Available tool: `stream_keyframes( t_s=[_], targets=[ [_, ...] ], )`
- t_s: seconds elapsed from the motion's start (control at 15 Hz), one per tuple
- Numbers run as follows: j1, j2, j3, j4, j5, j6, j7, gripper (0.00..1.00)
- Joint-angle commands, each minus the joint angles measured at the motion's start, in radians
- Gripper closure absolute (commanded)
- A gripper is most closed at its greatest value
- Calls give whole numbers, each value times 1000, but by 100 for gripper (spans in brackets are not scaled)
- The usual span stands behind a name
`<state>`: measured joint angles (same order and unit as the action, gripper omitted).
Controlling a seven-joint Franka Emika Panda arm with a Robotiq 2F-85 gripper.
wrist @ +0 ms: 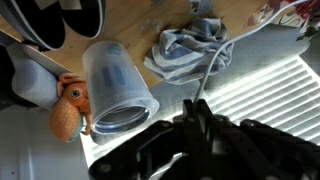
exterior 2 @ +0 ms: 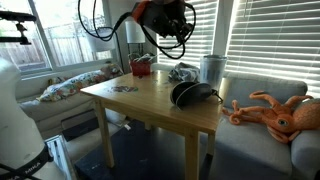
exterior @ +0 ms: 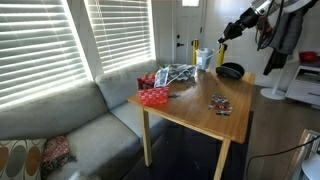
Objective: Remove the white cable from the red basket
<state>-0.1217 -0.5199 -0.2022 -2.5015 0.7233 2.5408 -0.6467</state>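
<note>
Held high over the wooden table: Robotiq gripper, jaws drawn close and apparently pinching the white cable. Thin cord seen in the wrist view leaving the fingertips and trailing away toward the upper right edge of the frame. Too fine to make out in the second exterior view.

Directly beneath the tool: a translucent cup upright as the wrist camera shows it, mouth toward the lens. Just past the cup, under the hanging cord: grey-and-white patterned heap. Off to the tool's other side: open black case and, lower down off the table, an orange octopus toy.

Farthest from the tool, well apart beyond the heap at the table's far end: the red basket. Impossible to tell from these views whether the cable's tail hangs clear or reaches back into the basket.

Judged to be the carry-away step, with grasp and lift done. Next move likely calls for opening the jaws and letting the cord drop from about this height.
</note>
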Motion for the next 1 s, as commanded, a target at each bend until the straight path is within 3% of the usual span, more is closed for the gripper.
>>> stream_keyframes(
  t_s=[0.0,0.6,0.67,0.73,0.93],
  targets=[
    [-4,-66,-25,-65,-42,78,117,98],
    [24,-68,-91,-119,-127,179,296,98],
    [26,-66,-95,-119,-132,180,309,68],
    [37,-68,-101,-115,-135,168,307,67],
    [71,-68,-101,-97,-144,120,309,49]
  ],
)
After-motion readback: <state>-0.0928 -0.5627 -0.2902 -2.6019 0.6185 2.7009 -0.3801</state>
